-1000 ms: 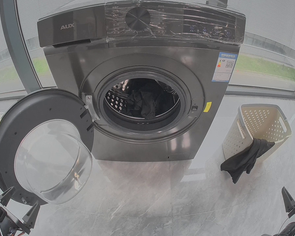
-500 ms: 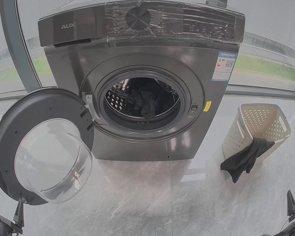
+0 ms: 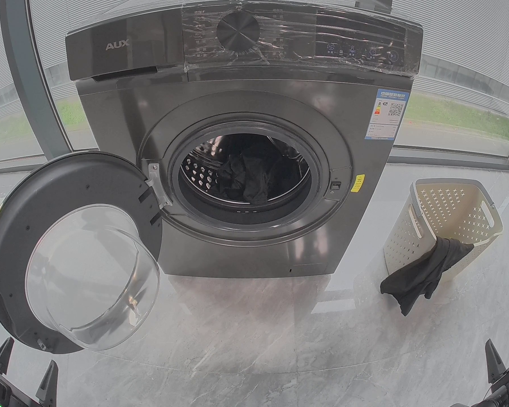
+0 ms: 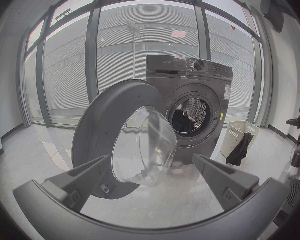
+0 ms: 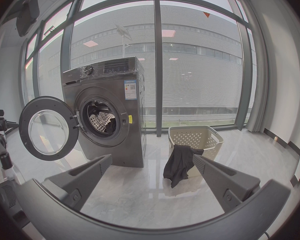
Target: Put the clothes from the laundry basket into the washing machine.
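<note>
The black garment (image 3: 424, 275) hangs limp and creased over the near rim of the basket (image 3: 402, 238), its long axis running down the wall to the floor. It lies ahead of my right gripper (image 3: 505, 336), slightly left of its fingers, so I judge that arm the nearer. The left gripper (image 3: 29, 353) sits well apart, under the open door (image 3: 51, 199). Both grippers are spread wide and hold nothing. Dark clothes (image 3: 249, 173) already lie in the washing machine (image 3: 124, 114).
</note>
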You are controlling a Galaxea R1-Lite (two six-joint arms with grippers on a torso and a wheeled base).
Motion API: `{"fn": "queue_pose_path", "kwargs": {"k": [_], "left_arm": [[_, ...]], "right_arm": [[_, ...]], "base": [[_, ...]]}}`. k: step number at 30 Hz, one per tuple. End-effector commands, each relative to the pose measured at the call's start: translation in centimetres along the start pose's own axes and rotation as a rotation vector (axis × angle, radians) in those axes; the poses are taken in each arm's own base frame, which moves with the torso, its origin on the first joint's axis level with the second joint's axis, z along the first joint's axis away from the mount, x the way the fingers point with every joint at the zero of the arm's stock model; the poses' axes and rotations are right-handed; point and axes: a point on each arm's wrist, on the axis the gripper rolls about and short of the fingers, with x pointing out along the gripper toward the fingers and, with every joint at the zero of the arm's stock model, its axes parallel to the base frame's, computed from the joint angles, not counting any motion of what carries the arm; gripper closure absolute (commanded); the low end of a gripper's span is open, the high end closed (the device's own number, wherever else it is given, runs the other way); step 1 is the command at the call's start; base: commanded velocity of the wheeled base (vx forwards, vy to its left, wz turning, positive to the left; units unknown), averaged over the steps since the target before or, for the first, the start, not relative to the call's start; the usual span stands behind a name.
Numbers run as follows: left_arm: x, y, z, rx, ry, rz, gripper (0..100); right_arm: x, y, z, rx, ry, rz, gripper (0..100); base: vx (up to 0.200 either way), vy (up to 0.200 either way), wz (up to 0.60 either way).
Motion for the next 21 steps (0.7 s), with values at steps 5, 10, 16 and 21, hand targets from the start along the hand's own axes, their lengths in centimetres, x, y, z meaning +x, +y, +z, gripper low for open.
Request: {"fn": "queue_pose_path", "kwargs": {"k": [5,10,16,21], "left_arm": [[-0.13,-0.06,-0.50,-0.009,-0.011,0.010,0],[-0.13,-0.06,-0.48,-0.014,-0.012,0.008,0],[-0.13,-0.06,-0.48,-0.015,-0.012,0.008,0],[-0.13,-0.06,-0.48,-0.014,-0.012,0.008,0]], "right_arm": [[0.02,0.03,-0.47,0.006,0.003,0.013,0],[0.02,0.03,-0.47,0.006,0.003,0.013,0],[0.02,0.03,-0.47,0.006,0.003,0.013,0],[0.02,0.03,-0.47,0.006,0.003,0.013,0]], "base": [[0.000,-0.160,0.00],[0.000,-0.200,0.00],[0.000,-0.200,0.00],[0.000,-0.200,0.00]]}}
